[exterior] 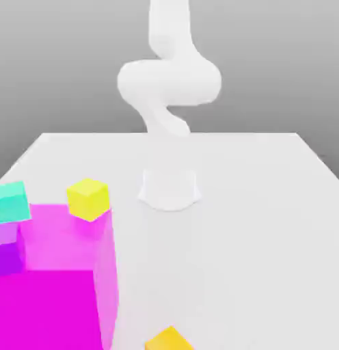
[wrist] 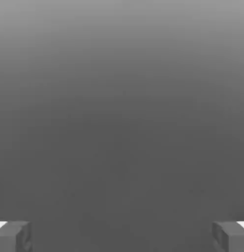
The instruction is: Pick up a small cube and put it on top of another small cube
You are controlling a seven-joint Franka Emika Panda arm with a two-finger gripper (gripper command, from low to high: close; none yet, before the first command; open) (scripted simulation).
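Note:
A yellow small cube (exterior: 88, 198) rests against the far edge of a large magenta block (exterior: 59, 284) on the exterior view's left. A teal cube (exterior: 11, 202) sits further left, with a purple cube (exterior: 8, 249) just in front of it on the magenta block. An orange-yellow cube (exterior: 169, 340) lies on the white table (exterior: 254, 225) at the near edge. In the hand view my gripper (wrist: 122, 236) is open, its grey fingertips (wrist: 13, 236) set wide apart with only plain grey background between them.
The arm's white base (exterior: 169, 188) stands at the table's middle, and its links (exterior: 169, 78) rise above it. The translucent magenta block takes up the near corner on the exterior view's left. Bare white tabletop stretches over the exterior view's right half.

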